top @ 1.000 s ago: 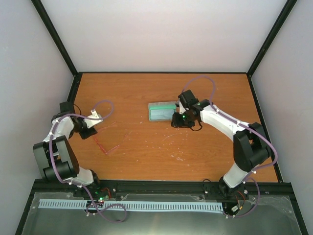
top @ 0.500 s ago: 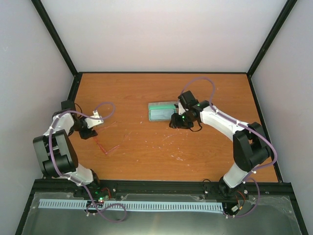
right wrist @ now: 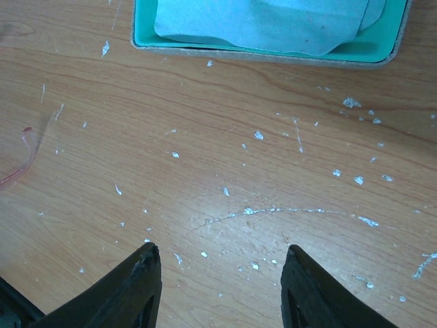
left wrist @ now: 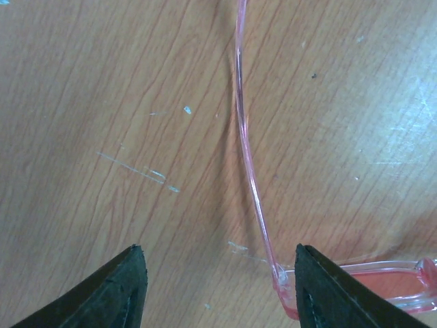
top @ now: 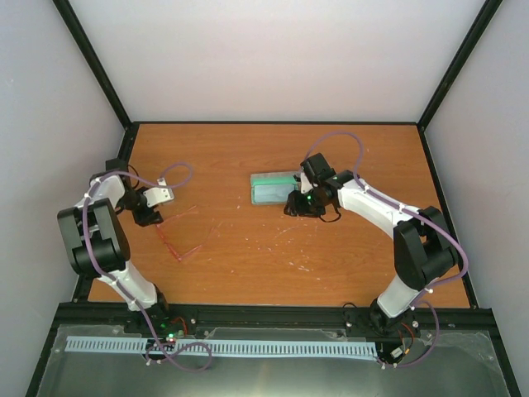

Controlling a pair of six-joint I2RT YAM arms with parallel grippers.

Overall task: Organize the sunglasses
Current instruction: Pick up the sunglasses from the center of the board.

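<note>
The sunglasses [top: 169, 246] lie flat on the brown wooden table [top: 331, 265], on the left side, with both thin pink arms spread out. No hand has hold of them. The left gripper [left wrist: 218, 294] hangs low over the table right by them, with its two black fingers [left wrist: 116, 294] standing well apart. From its own camera, one long pink arm of the sunglasses runs up the wood between the fingers, and the corner where that arm meets the front sits just beside the inner side of one finger. I cannot tell if that finger touches it. Nothing is pinched there. On the other side, the right gripper [right wrist: 218, 287] hangs over scratched bare wood just in front of the grey case [right wrist: 273, 58]. Its fingers are apart too, with only table between them. The case lies open, green inside, and a light blue cloth [right wrist: 273, 20] sits in it. The sunglasses are well apart from the case.
</note>
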